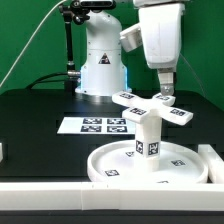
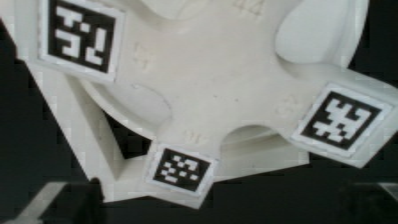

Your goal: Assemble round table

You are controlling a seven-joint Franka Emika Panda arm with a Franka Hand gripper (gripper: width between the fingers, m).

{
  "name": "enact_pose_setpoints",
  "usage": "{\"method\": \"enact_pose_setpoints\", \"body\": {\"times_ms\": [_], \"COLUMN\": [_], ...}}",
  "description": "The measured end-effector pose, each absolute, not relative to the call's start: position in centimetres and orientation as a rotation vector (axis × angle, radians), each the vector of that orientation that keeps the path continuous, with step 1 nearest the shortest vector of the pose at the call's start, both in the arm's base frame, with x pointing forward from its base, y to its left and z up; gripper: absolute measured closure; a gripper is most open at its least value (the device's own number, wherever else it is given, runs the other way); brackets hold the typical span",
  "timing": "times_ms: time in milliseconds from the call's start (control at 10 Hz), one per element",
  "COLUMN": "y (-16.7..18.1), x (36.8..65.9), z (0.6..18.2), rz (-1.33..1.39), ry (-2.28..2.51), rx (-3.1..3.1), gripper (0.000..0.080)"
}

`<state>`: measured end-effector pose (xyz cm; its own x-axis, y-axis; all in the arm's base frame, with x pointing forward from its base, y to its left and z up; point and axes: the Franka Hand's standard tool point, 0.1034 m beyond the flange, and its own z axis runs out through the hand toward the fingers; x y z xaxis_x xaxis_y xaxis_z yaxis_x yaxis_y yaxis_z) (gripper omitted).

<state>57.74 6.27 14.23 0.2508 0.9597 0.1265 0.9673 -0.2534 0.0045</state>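
The table looks nearly done: the round disc (image 1: 97,166) lies flat just in front of the marker board (image 1: 95,125), the leg (image 1: 148,138) stands straight up from its middle, and the cross piece (image 1: 150,108) sits level on top (it may still need tightening). The gripper (image 1: 165,92) hangs just over one cross arm, fingers apart, holding nothing.

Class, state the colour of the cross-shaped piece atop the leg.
The cross-shaped piece is white, bearing black-and-white square tags; clearest in the wrist view.

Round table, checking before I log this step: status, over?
Jaws open, just above cross piece. Cross piece atop upright leg on disc. No obstruction seen.
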Motion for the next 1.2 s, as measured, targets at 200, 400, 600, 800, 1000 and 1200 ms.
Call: {"method": "enact_pose_setpoints", "body": {"times_ms": [200,400,600,800,1000,1200], "y": [5.5,4.6,4.0,4.0,3.8,3.5], "x": [57.8,57.9,57.8,57.2,56.7,56.6], "z": [14.1,14.1,13.7,13.1,12.1,11.4], "rz": [-0.151,-0.132,-0.108,-0.091,-0.075,-0.064], "ry": [-2.101,-2.302,-2.400,-2.332,-2.316,-2.301], "rx": [-2.266,-2.100,-2.002,-2.067,-2.066,-2.068], "gripper": [0.0150,0.0150,0.0150,0.0150,0.0150,0.0150]}}
